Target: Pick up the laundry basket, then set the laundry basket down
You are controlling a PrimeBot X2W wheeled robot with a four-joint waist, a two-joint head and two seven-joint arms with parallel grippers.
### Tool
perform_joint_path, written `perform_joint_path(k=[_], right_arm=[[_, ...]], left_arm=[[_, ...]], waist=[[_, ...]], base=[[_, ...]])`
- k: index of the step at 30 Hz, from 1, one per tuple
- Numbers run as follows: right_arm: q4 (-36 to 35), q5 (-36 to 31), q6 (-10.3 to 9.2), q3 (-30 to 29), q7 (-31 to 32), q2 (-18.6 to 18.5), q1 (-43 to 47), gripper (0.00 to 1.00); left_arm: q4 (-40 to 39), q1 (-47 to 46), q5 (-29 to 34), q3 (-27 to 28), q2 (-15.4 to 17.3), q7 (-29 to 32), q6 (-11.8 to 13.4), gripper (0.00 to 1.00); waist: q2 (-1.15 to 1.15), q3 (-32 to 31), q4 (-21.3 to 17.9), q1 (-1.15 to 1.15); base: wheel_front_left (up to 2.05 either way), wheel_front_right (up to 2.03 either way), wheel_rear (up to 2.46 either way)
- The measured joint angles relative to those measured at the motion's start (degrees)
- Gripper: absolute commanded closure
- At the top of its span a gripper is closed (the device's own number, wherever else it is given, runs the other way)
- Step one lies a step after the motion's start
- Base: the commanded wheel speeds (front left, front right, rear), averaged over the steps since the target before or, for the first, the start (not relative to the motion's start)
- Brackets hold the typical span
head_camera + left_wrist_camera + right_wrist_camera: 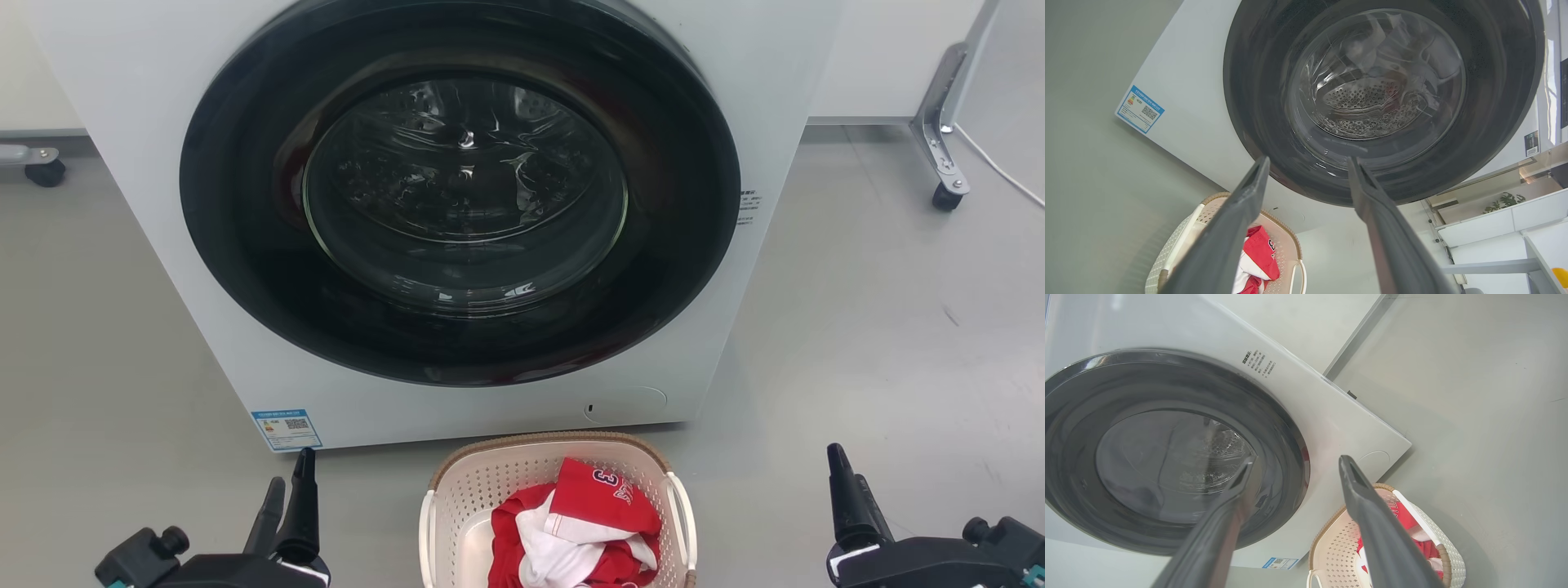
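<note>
The laundry basket, cream and perforated with a brown rim and white side handles, sits on the grey floor just in front of the washer. Red and white clothing lies inside it. My left gripper is low to the basket's left, apart from it, open and empty. My right gripper is further off to the basket's right, with both fingers showing in the head view. The left wrist view has the open left gripper pointing at the washer door, with the basket below left. The right gripper is open, with the basket lower right.
A white front-loading washer with a shut round dark glass door stands right behind the basket. A metal leg with a caster and a white cable are at the far right. Another caster is far left.
</note>
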Motion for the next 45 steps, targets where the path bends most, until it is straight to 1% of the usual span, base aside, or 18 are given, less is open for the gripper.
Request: perform_joint_path(k=[9, 19, 26, 29, 30, 45], right_arm=[[-1.4, -10.0, -1.49, 2.5, -1.9, -0.8, 0.0, 0.00], [-3.3, -19.9, -3.01, 4.2, -4.0, -1.3, 0.3, 0.00], [-4.4, -26.3, -4.01, 5.4, -5.5, -1.4, 0.3, 0.00], [-4.8, -28.0, -4.05, 5.7, -6.0, -1.4, 0.3, 0.00], [-5.0, -28.7, -4.46, 5.9, -6.1, -1.4, 0.3, 0.00], [-7.8, -42.0, -6.47, 8.7, -9.3, -1.5, 0.4, 0.00]], left_arm=[[-1.1, 0.0, 11.6, -3.0, 1.4, -1.8, 1.5, 0.00], [-2.8, 0.1, 22.3, -4.4, 2.1, -4.1, 3.0, 0.00], [-3.8, 0.2, 29.2, -5.2, 2.2, -5.5, 4.0, 0.00], [-4.2, 0.3, 30.5, -5.3, 2.2, -6.0, 4.1, 0.00], [-4.4, 0.4, 31.6, -5.4, 2.2, -6.1, 4.2, 0.00], [-6.8, 1.5, 44.8, -7.2, 2.2, -9.3, 6.6, 0.00]], waist=[[0.00, 0.0, -0.1, 0.00], [0.00, 0.1, -0.2, 0.00], [0.00, 0.2, -0.2, 0.00], [0.00, 0.2, -0.3, 0.00], [0.00, 0.2, -0.3, 0.00], [0.00, 0.2, -0.3, 0.00]], base=[[0.00, 0.00, 0.00], [0.00, 0.00, 0.00], [0.00, 0.00, 0.00], [0.00, 0.00, 0.00], [0.00, 0.00, 0.00], [0.00, 0.00, 0.00]])
